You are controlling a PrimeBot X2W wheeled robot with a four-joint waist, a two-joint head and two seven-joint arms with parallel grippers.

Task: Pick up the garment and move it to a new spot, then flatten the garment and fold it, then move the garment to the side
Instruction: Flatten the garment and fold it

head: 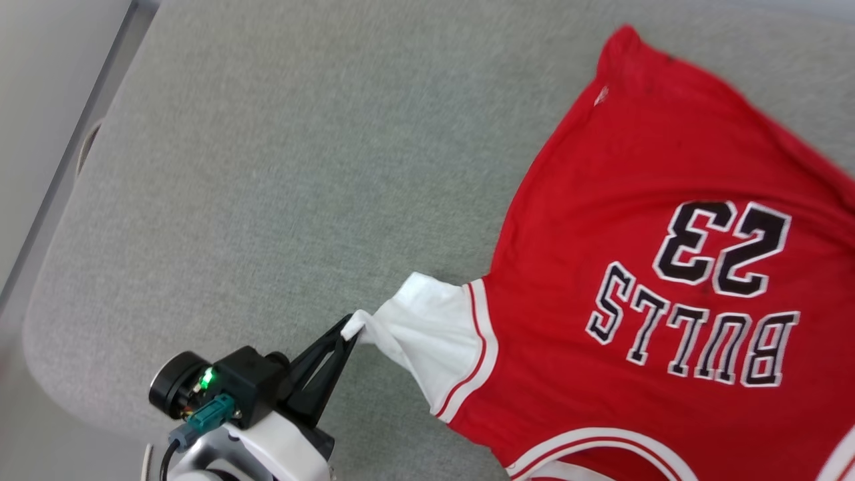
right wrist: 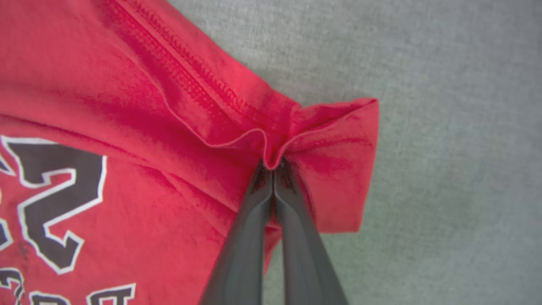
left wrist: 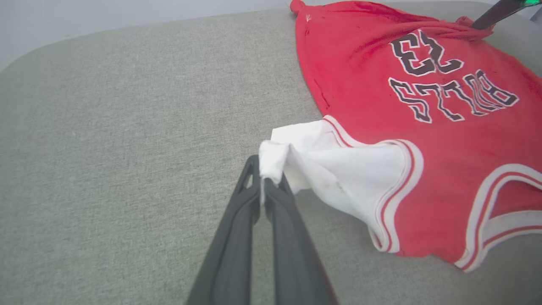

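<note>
Garment point(head: 601, 200), a red jersey-style T-shirt printed "BULLS 23" in black white-edged characters, is lying print-up on the grey fabric surface point(head: 267, 167), while the left gripper point(head: 349, 329) is pinching the tip of its white sleeve point(head: 427, 327) and the right gripper point(right wrist: 273, 166) is clamping a fold of its stitched red edge.

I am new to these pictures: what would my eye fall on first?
First, the red jersey-style T-shirt with its black "BULLS 23" print, lying print-up at the head view's right on the grey fabric surface. Next, the left gripper, shut on the tip of the shirt's white short sleeve, and the right gripper, pinching a red hem corner.
</note>
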